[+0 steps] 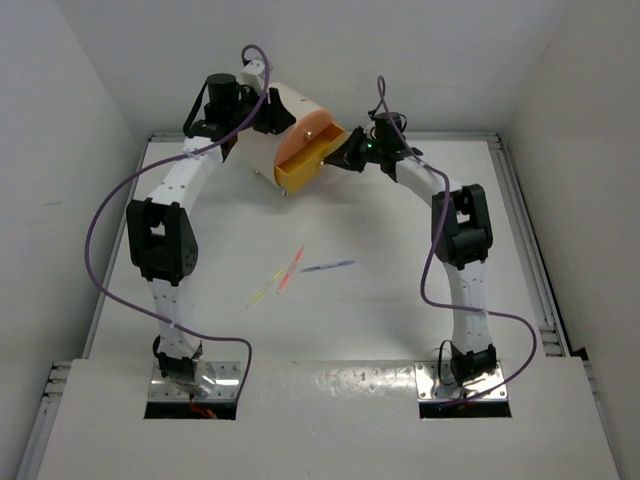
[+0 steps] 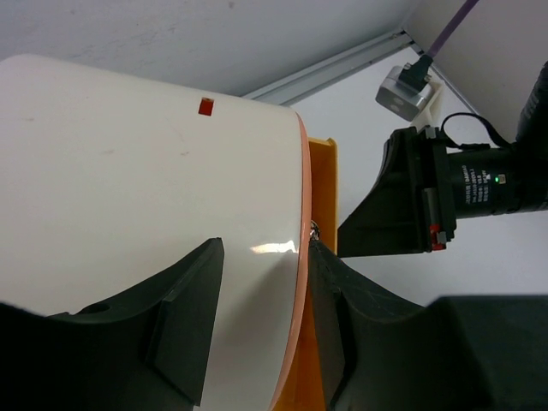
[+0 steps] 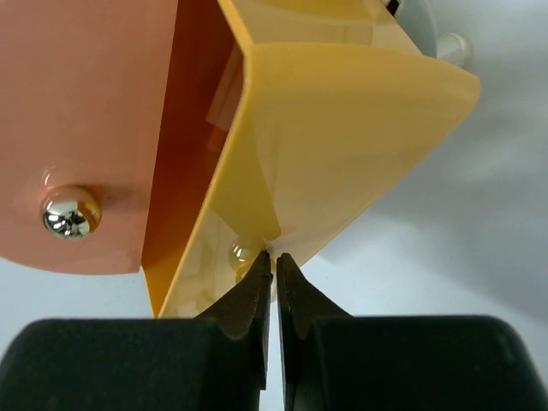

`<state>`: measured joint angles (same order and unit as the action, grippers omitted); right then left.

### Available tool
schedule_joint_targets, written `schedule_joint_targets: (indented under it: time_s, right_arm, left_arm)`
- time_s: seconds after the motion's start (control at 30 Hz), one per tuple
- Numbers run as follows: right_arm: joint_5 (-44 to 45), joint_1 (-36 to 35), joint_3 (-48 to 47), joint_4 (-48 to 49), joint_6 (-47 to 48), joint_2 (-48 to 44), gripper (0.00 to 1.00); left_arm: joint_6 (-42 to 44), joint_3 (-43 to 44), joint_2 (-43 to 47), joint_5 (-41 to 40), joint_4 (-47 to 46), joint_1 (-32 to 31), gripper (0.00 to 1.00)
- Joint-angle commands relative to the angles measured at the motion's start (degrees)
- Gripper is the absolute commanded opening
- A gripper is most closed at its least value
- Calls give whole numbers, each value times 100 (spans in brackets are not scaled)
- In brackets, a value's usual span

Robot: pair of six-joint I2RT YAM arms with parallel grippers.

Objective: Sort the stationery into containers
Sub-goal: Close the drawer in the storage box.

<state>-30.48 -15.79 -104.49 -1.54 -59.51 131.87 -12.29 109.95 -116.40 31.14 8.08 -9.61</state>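
Top external view: the white table point(image 1: 380, 300) is flanked by both arms, with purple cables point(image 1: 100, 225) looped at 9 and 3 o'clock. The cream-white cabinet point(image 1: 288, 105) is seated at 12 o'clock, hemmed in by the left gripper point(image 1: 262, 112) at its 10 o'clock and the right gripper point(image 1: 345, 155) at its 4 o'clock. The yellow-orange drawer point(image 1: 298, 170) stands open below the pink-peach drawer point(image 1: 316, 130). Three thin pens lie loose mid-table, at 6 o'clock of the cabinet; the pink pen point(image 1: 291, 268) is close against the yellow pen point(image 1: 264, 291), and the blue pen point(image 1: 327, 267) is near them at 3 o'clock.

Only the left wrist view shows that gripper's jaws apart, the fingers point(image 2: 184, 334) laid on the cabinet's glossy shell below a small red mark point(image 2: 205, 106); whether the shell is pressed cannot be told. Only the right wrist view shows the right jaws closed at the yellow-orange drawer's knob; a metal knob point(image 3: 70, 212) is fixed to the pink-peach front at 9 o'clock, and a cabinet foot point(image 3: 454, 43) is seen at 1 o'clock.
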Motion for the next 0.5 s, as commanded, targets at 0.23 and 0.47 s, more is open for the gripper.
schedule_joint_targets:
  time_s: [0.23,0.47]
  right_arm:
    - [-230,-170,-660,1112,-667,470,11]
    - [-239,-205,-836,1401,-1010,699,13]
  left_arm:
    - [131,-88,126,165,115,73,50]
    - [227,-132,170,156,273,73,50]
